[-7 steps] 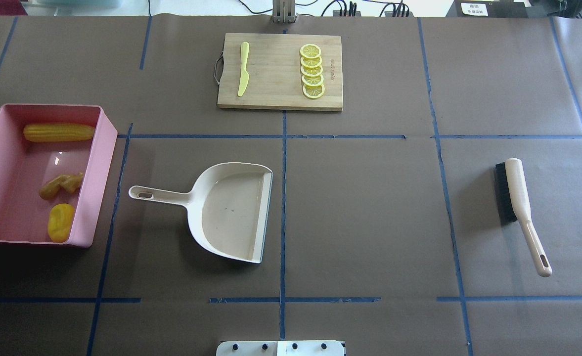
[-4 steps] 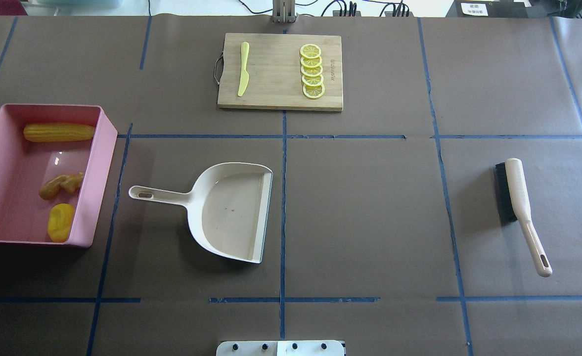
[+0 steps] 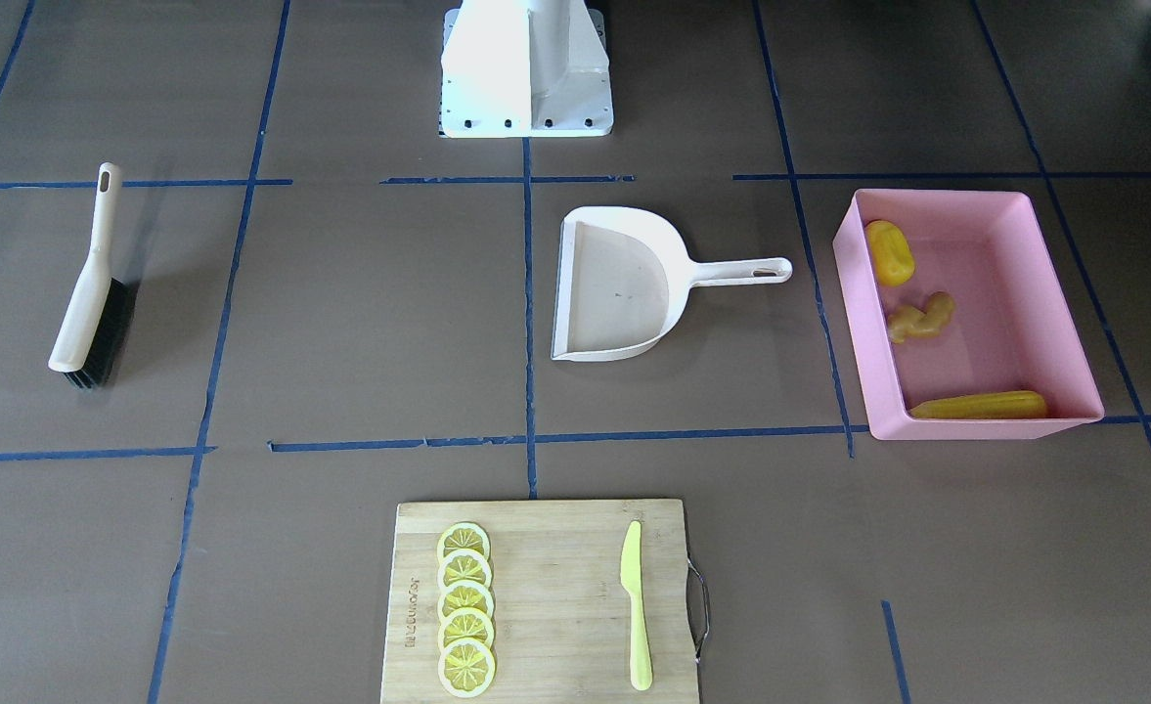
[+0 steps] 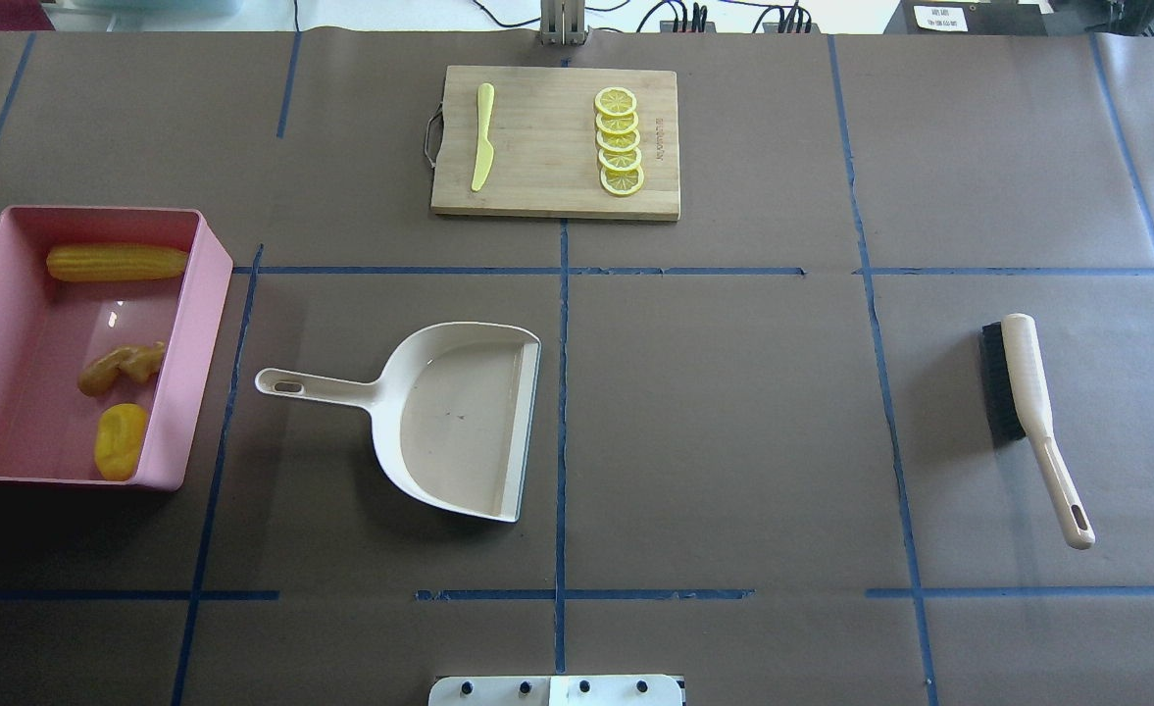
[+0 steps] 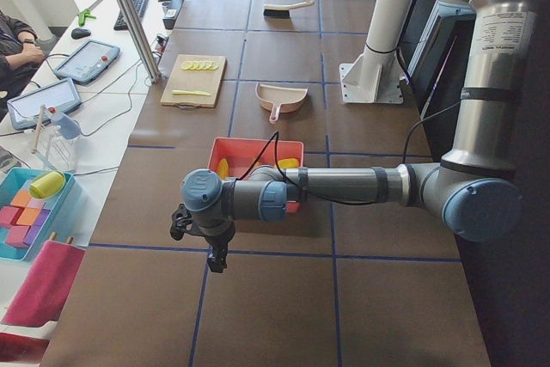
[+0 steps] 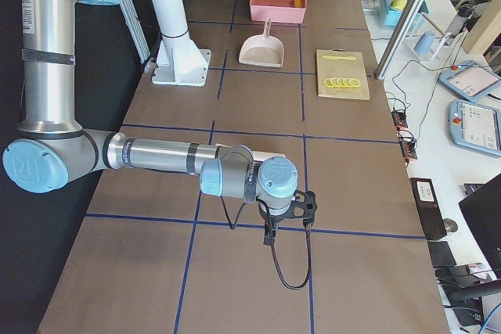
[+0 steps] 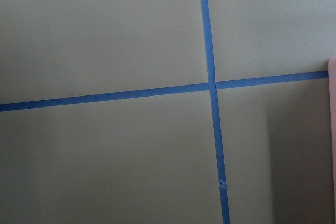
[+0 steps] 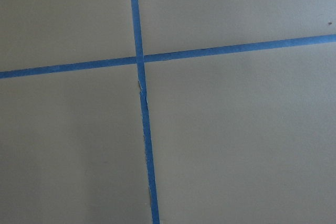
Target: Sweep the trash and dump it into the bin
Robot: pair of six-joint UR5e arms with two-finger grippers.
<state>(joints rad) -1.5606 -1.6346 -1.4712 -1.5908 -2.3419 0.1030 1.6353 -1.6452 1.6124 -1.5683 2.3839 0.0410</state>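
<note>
The pink bin [image 4: 206, 294] stands at the table's left end in the overhead view. In it lie the corn cob [image 4: 116, 262], the ginger root [image 4: 122, 367] and the yellow oval lump [image 4: 120, 440]. The bin also shows in the front view [image 3: 854, 303]. The beige dustpan [image 4: 459, 417] lies empty on the table near the middle. The brush [image 4: 1028, 392] lies on the right. My left gripper [image 5: 180, 223] shows only in the left side view, beyond the bin's outer end; it is open. My right gripper [image 6: 301, 207] shows only in the right side view; it is open.
A wooden cutting board [image 4: 547, 186] at the far middle holds several lemon slices [image 4: 619, 140] and a yellow-green knife [image 4: 482, 135]. The robot's base plate [image 4: 557, 690] sits at the near edge. Both wrist views show only brown table and blue tape lines, save for a sliver of the pink bin at the right edge of the left one.
</note>
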